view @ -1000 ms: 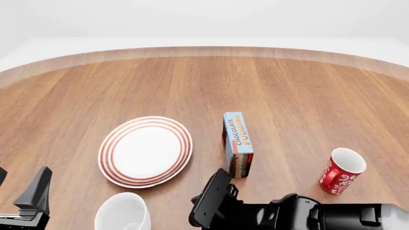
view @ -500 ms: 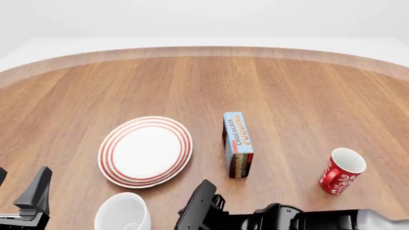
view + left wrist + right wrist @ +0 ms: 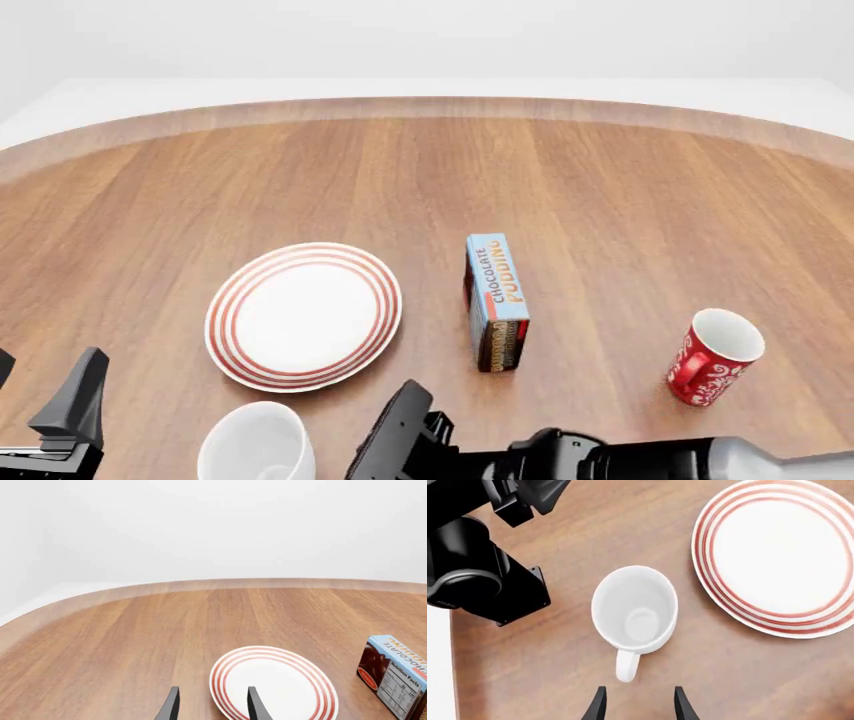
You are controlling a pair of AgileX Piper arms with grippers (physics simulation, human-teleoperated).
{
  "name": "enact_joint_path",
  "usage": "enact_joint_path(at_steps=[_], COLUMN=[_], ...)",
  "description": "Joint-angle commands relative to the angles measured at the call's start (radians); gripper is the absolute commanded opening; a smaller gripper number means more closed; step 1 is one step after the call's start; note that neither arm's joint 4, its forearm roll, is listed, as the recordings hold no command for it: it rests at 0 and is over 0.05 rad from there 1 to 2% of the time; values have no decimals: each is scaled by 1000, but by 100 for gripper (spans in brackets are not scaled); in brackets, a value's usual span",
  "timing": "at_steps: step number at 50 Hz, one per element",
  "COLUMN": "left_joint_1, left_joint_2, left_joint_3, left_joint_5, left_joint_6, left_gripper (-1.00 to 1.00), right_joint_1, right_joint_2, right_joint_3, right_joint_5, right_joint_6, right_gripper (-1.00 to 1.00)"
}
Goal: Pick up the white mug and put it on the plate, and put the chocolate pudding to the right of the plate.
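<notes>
Wood-grain brown tabletop (image 3: 601, 190) carries all items; the round white plate with concentric red rings (image 3: 304, 316) serves as the reference point.

Left of the plate and nearer the camera, the black left gripper (image 3: 40, 420) sits at the frame's lower left corner, unchanged from one second ago. Its wrist view shows two dark fingertips (image 3: 171, 707) parted with a narrow gap, nothing between them, pointing toward the plate's near rim (image 3: 220, 700).

Just nearer than the plate, apart from its rim, stands the plain glossy white ceramic mug (image 3: 256, 444), upright, mouth open upward, not yet on the plate. In the right wrist view the mug (image 3: 635, 611) is seen from above with its loop handle (image 3: 626, 666) pointing toward the fingertips.

The black right gripper (image 3: 390, 442) has shifted leftward across the bottom edge since one second ago, when it lay below the box; it is now just right of the mug. Its fingertips (image 3: 677, 705) stand parted, empty, short of the handle.

Right of the plate, close but not touching, the narrow light-blue chocolate pudding box with red and dark brown sides (image 3: 495, 299) rests unmoved.

Well right of the plate stands a red mug with white swirl pattern (image 3: 713, 356), unmoved.
</notes>
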Motion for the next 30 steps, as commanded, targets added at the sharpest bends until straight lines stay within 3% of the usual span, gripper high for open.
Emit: enact_joint_path(at_steps=[1, 30], left_joint_1=[0, 0], left_joint_2=[0, 0], left_joint_3=[0, 0], left_joint_5=[0, 0], left_joint_6=[0, 0], left_gripper=[100, 100], right_joint_1=[6, -15], right_joint_2=[26, 65], right_joint_3=[-23, -68], right_joint_5=[5, 17], right_joint_6=[3, -6], right_gripper=[100, 100])
